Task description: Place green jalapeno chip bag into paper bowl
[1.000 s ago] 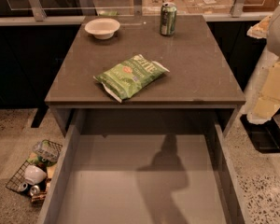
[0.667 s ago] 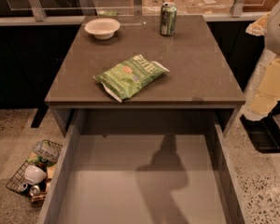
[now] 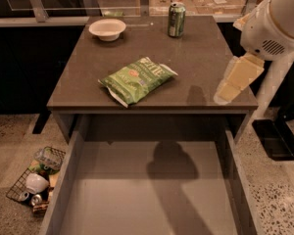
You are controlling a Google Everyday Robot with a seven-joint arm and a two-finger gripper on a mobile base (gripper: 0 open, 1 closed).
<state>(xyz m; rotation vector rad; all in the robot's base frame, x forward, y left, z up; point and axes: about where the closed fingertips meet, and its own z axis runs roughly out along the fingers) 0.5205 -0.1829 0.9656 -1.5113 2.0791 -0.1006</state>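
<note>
**Two task items, well apart: bag mid-table, bowl in far-left corner**

Nothing is in my claw (image 3: pixel 235 80). It hangs over the table's (image 3: pixel 196 58) near-right corner, clear of everything. Whether it's open or shut, I can't tell from this angle.

The bag (image 3: pixel 137 79) lies flat and skewed near the front edge, approx. centre, one white sealed end poking toward me. That flat lie prob. means I have to pinch it from above.

The bowl (image 3: pixel 107 29) sits upright w/ its mouth up, so it's ready to receive. It's smaller than the bag, so I'd guess the bag will perch on the rim, not drop inside.

A can (image 3: pixel 176 19) stands at the far edge, right of the bowl and apart from it, so it's not in my carry path.

A drawer (image 3: pixel 147 195) gapes open below the front edge. If I fumble the bag there, it likely falls in.
</note>
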